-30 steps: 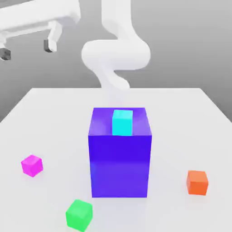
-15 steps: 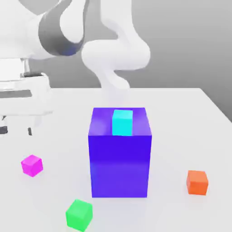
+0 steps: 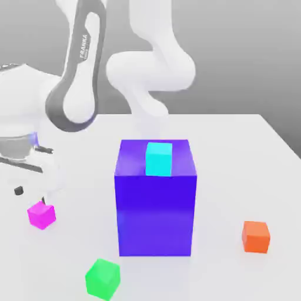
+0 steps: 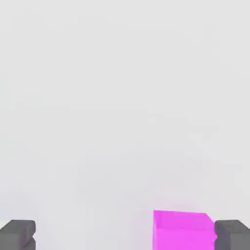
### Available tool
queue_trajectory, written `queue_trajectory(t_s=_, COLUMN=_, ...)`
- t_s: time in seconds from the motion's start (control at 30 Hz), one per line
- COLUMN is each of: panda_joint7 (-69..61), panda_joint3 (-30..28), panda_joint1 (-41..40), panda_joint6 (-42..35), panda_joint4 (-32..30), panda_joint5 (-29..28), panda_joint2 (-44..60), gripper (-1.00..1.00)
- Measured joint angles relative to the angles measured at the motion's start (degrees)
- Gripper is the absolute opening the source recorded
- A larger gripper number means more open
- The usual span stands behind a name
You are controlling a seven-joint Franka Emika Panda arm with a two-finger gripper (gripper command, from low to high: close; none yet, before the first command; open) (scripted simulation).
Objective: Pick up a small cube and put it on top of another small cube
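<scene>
Magenta cube (image 3: 42, 214): sits on the white table (image 3: 235, 153) toward the exterior view's left, flat on its base, nothing on top of it. In the hand view the magenta cube (image 4: 183, 229) lies between the two dark fingertips, just beside one fingertip (image 4: 232, 234) and well apart from the other.
Green cube (image 3: 103, 279): on the table nearer the camera than the magenta one, apart from it, free on all sides.
Blue-violet block (image 3: 155, 206): tall, mid-table, to the exterior view's right of both small cubes; it does not stand between them.
Cyan cube (image 3: 159, 158): rests on the block's top face.
Orange cube (image 3: 256, 236): alone on the exterior view's right, well apart from the block.
Gripper (image 3: 30, 193): low over the table, just above and behind the magenta cube, pointing down; fingers spread wide, holding nothing.
Arm: bends down from the base behind the block, its grey-banded link sloping toward the exterior view's left, the hand hanging over the magenta cube's spot.
</scene>
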Motion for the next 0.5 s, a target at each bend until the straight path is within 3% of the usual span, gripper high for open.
queue_trajectory(t_s=0.13, panda_joint7=-0.37, panda_joint3=-1.22, panda_joint1=-1.1, panda_joint6=2.53, panda_joint4=-1.81, panda_joint5=-1.06, panda_joint2=2.14, gripper=0.0)
queue_trajectory(t_s=0.27, panda_joint7=-6.68, panda_joint3=3.7, panda_joint1=-4.44, panda_joint6=4.89, panda_joint4=-0.71, panda_joint5=7.49, panda_joint2=6.01, gripper=0.0)
queue_trajectory(t_s=0.5, panda_joint7=-18.08, panda_joint3=17.5, panda_joint1=-15.02, panda_joint6=10.08, panda_joint4=2.08, panda_joint5=22.29, panda_joint2=14.66, gripper=0.0)
